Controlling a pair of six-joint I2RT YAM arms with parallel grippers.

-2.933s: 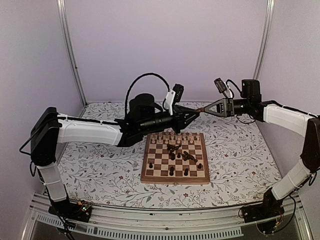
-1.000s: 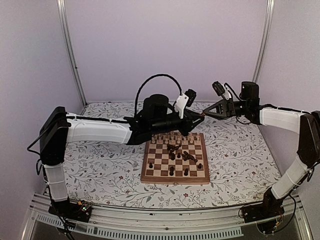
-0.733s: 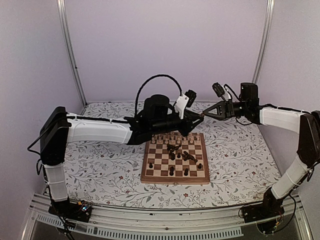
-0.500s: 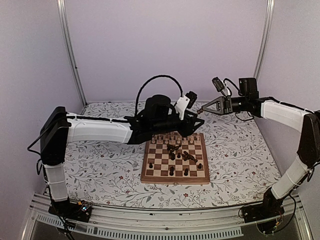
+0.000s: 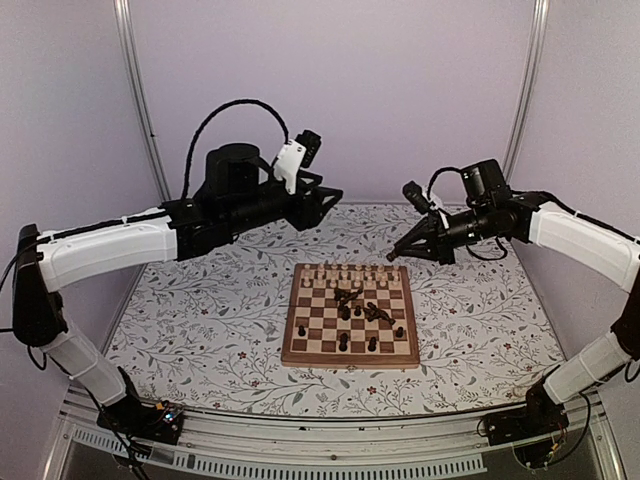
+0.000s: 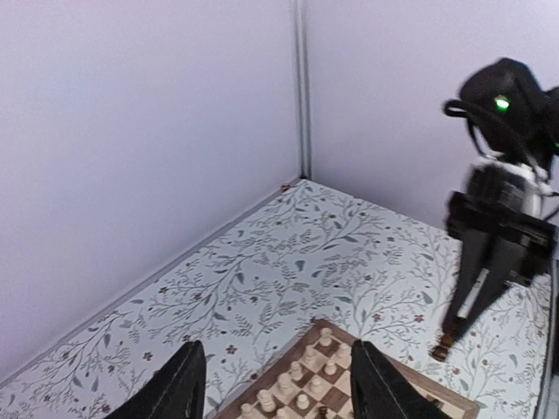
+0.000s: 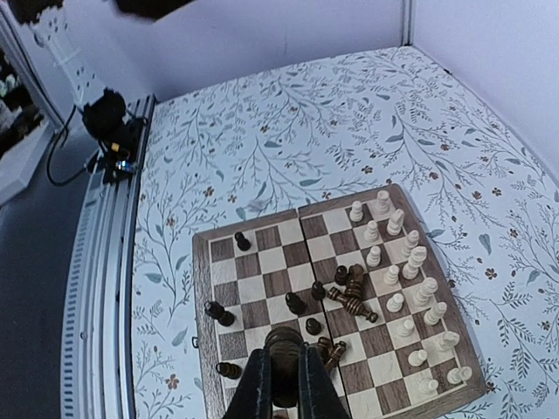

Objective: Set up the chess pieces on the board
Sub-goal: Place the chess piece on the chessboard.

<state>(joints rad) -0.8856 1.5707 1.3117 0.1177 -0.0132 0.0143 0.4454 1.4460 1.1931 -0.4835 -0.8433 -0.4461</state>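
The board (image 5: pixel 350 362) lies mid-table, with pale chess pieces (image 5: pixel 345 272) in two rows along its far side. Dark chess pieces (image 5: pixel 360 306) stand or lie scattered over the middle squares. My right gripper (image 5: pixel 394 257) hovers over the board's far right corner. In the right wrist view this gripper (image 7: pixel 282 356) is shut on a dark piece (image 7: pixel 281 340) above the board (image 7: pixel 200 305), where some dark pieces (image 7: pixel 349 301) lie toppled beside the pale rows (image 7: pixel 410 262). My left gripper (image 5: pixel 334 194) is raised at the back left. Its jaws (image 6: pixel 277 388) are open with nothing between them, above the board's corner (image 6: pixel 279 356).
Lilac walls and metal corner posts (image 5: pixel 138 100) close in the floral table (image 5: pixel 200 330). A metal rail (image 5: pixel 330 435) runs along the near edge. In the right wrist view, a black base with cables (image 7: pixel 109 122) sits at the table's edge.
The two grippers met above the board's far edge. The right shut on the dark piece and the left opened, rising back and left. The right lowered toward the board with the piece.
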